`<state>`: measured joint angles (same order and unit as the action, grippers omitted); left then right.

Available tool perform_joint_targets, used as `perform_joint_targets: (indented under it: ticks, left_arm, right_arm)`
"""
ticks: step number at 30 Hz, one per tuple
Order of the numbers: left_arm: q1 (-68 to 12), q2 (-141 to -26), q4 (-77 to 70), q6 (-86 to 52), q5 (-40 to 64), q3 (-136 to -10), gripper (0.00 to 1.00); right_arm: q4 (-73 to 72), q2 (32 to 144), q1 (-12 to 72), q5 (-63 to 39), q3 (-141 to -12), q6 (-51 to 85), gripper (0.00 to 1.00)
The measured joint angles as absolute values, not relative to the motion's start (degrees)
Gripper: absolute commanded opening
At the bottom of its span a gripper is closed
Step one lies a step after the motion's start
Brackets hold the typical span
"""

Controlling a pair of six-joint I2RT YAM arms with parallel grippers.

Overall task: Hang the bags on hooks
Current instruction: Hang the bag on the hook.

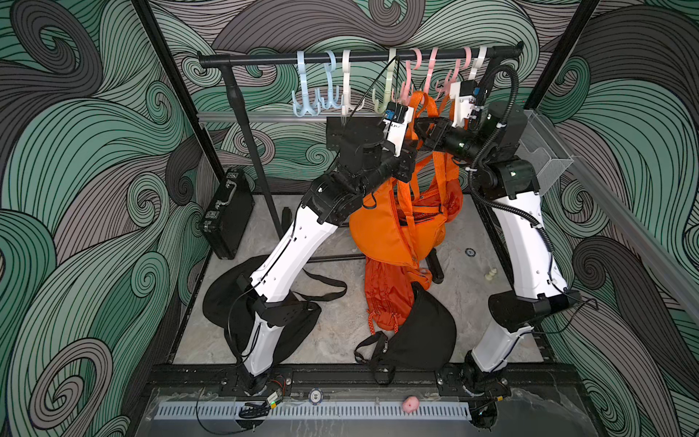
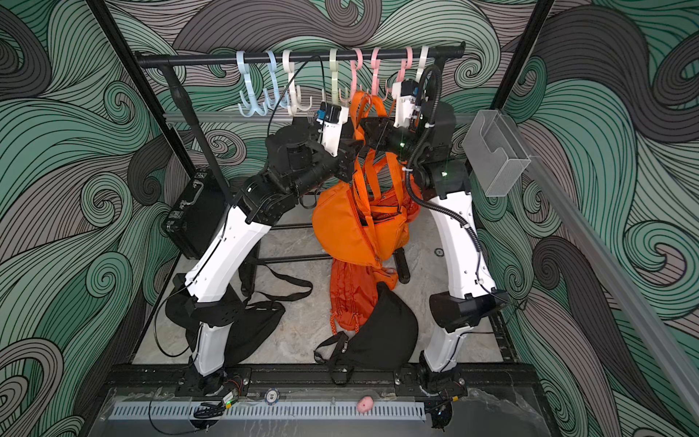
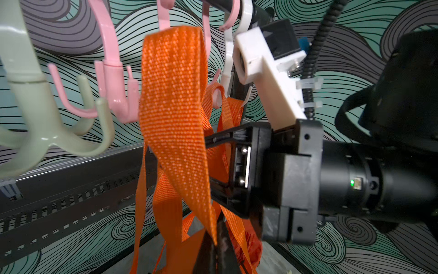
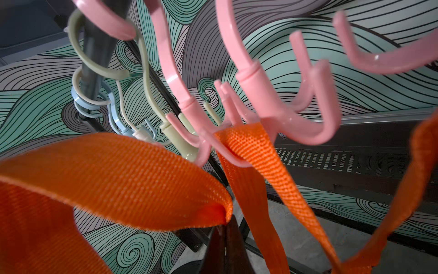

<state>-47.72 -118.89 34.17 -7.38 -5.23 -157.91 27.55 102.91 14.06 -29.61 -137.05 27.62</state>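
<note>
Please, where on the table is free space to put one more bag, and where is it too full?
Bare marble lies between the black bag under the left arm and the orange backpack. A second lies between the front black bag and the right arm. Crowded: the pink hooks, where the held orange bag hangs.

Even soft daylight, wide-angle edge warping, blurred wrist-view foregrounds

Both top views are looking steeply down from high at 6 o'clock toward the rail (image 1: pixel 367 55) at 12, taking in the whole desk (image 1: pixel 340 329). The left wrist camera is sitting close against the strap (image 3: pixel 173 106) and hooks (image 3: pixel 113 95), facing the right arm (image 3: pixel 355 185). The right wrist camera is peering upward, sharing those hooks.
</note>
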Motion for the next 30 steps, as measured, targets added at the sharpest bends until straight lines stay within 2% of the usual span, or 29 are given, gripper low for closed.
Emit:
perform_joint_targets:
  ticks: [11, 17, 30]
  left_arm:
    - [-39.6, -122.6, 32.0, -15.2, -0.3, -158.5, 0.00]
    - [-41.5, -124.1, 31.8, -14.7, 0.3, -158.6, 0.00]
    - [-45.8, -123.0, 31.0, -7.5, -8.0, -158.6, 0.00]
  right_arm:
    - [28.1, 105.2, 14.1, -30.4, -141.0, 28.8, 0.00]
    - [27.7, 106.0, 14.2, -30.4, -139.2, 29.2, 0.00]
    - [26.4, 106.0, 14.2, -30.5, -138.4, 29.2, 0.00]
